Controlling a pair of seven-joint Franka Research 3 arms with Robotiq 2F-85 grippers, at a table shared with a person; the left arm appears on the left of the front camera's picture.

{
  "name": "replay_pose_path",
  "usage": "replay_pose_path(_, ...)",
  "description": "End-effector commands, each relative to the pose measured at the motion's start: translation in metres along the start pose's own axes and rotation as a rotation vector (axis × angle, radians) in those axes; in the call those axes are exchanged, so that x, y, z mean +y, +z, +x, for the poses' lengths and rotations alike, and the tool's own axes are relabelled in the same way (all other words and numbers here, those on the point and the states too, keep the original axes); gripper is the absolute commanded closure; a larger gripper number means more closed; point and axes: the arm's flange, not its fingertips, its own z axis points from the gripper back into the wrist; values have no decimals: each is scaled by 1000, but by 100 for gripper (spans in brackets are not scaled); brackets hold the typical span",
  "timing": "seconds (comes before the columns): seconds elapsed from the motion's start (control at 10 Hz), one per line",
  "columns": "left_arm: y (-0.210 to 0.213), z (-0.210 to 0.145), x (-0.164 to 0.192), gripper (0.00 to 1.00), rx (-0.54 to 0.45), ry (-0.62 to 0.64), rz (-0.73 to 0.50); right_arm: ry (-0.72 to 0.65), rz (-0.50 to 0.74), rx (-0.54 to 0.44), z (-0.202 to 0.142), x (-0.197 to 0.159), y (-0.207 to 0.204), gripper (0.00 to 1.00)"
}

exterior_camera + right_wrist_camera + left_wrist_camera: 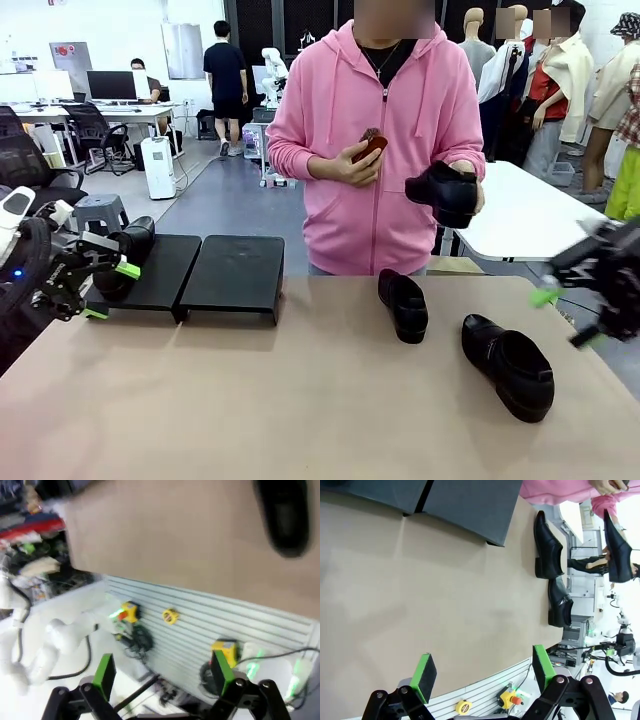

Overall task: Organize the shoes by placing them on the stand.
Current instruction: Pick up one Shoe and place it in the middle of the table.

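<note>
On your stand (pixel 235 272), left of frame, sits one shoe (pixel 130 248); a second shoe (pixel 403 305) and third shoe (pixel 507 365) lie on the tabletop (pixel 300 400) at right. Your left claw (pixel 112 291) and right claw (pixel 567 318) gape wide, holding nothing.

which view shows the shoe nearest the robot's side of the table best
The front view: the near shoe lies whole and sharp on the table. The left wrist view shows it smaller, turned sideways. The right wrist view gives a blurred dark shape, perhaps that shoe.

Blk left hand (pixel 483 670), green pads (pixel 426 676)
</note>
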Motion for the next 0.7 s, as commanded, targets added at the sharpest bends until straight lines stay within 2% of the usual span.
replay_pose_path(0.0, 1, 0, 0, 0, -1, 3, -9, -11, -241, -33, 27, 28, 2, 0)
replay_pose_path(0.2, 1, 0, 0, 0, -1, 3, -9, 9, -113, -118, -60, -27, 100, 0)
replay_pose_path(0.3, 1, 0, 0, 0, -1, 3, -9, -84, -103, -290, -105, -50, 143, 0)
replay_pose_path(0.4, 1, 0, 0, 0, -1, 3, -9, -107, -79, -388, -132, -65, 165, 0)
replay_pose_path(0.5, 1, 0, 0, 0, -1, 3, -9, -206, -50, -514, -151, -87, 183, 0)
replay_pose_path(0.6, 1, 0, 0, 0, -1, 3, -9, -307, -12, -562, -164, -103, 184, 0)
